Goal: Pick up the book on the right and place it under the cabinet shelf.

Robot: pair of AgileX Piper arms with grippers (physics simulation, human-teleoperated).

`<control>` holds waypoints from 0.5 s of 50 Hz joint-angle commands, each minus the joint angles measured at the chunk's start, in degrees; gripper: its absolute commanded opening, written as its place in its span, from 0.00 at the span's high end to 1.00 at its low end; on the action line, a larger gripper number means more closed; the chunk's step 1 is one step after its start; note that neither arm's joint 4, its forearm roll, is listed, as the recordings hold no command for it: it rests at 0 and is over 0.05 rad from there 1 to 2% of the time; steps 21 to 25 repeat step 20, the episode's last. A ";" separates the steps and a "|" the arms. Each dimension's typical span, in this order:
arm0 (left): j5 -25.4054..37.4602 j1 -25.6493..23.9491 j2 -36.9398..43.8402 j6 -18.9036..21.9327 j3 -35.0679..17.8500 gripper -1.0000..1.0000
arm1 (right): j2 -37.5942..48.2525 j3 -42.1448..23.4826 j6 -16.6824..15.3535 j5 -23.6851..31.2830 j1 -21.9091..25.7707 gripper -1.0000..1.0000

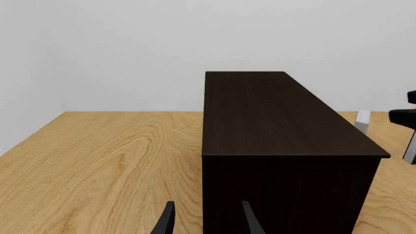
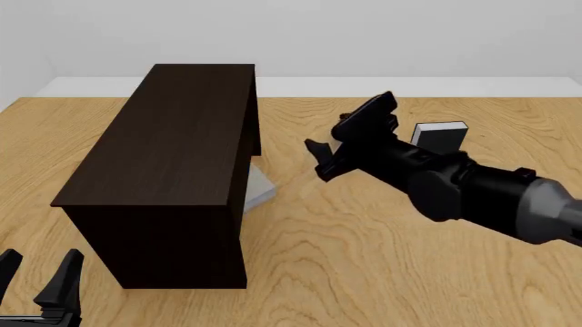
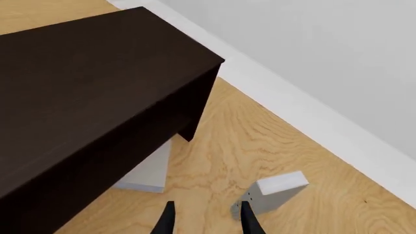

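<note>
The dark brown cabinet [image 2: 173, 136] stands left of centre and also shows in the left wrist view [image 1: 279, 117] and the right wrist view [image 3: 85, 83]. A light grey book [image 2: 260, 189] lies flat on the table, partly under the cabinet's overhanging top [image 3: 148, 171]. Another grey book [image 2: 439, 133] with a white top edge stands upright behind my right arm [image 3: 279, 187]. I cannot tell which of the two is the task's book. My right gripper [image 2: 318, 160] is open and empty, in the air right of the cabinet. My left gripper [image 2: 38, 269] is open and empty at the front left.
The wooden table [image 2: 364, 272] ends at a white wall at the back. My left gripper [image 1: 206, 217] faces the cabinet's near end. The standing book [image 1: 363, 119] and part of my right arm [image 1: 406, 114] show past the cabinet's right side.
</note>
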 commanded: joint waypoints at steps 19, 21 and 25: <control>0.00 0.00 0.00 0.00 0.00 0.00 | -10.48 2.20 0.86 2.90 -1.69 0.00; 0.00 0.00 0.00 0.00 0.00 0.00 | -10.79 2.25 0.90 2.99 -1.82 0.00; 0.00 0.00 0.00 0.00 0.00 0.00 | -10.79 2.25 0.90 2.99 -1.82 0.00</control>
